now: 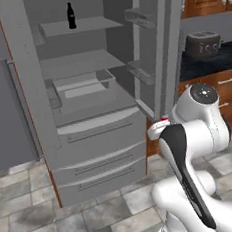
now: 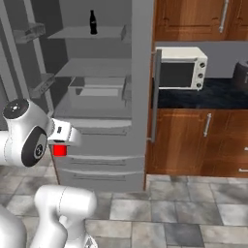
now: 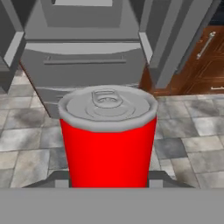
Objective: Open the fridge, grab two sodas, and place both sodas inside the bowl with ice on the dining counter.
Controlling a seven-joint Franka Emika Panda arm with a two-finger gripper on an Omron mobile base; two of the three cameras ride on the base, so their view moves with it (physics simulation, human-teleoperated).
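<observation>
One red soda can (image 3: pixel 108 138) and one black soda bottle (image 1: pixel 70 16) are in view, two drinks in all. The can sits upright between the fingers (image 3: pixel 108 181), silver top and pull tab facing up in the hand view; the fingers are part closed and clamped on its sides, with only their dark tips visible at its base. In the right base view the same can appears as a small red block (image 2: pixel 59 150) just under the white hand, held low in front of the fridge (image 2: pixel 138 97) drawers. In the left base view only a sliver of red (image 1: pixel 164 118) peeks past the arm's wrist.

The black bottle stands upright on the top shelf (image 1: pixel 76 26) of the fridge, well apart from the held can. The fridge has both upper doors swung open, one on each side, each with two wire-edged door bins. Inside are two flat shelves and one clear crisper box (image 1: pixel 82 86) below them. Under the open section are three grey drawer fronts.

To the right of the fridge, one white microwave (image 2: pixel 181 68) and one dark toaster (image 1: pixel 203 43) sit on the black wall worktop (image 2: pixel 203 99) above brown wooden cabinets. The floor is grey stone tile
</observation>
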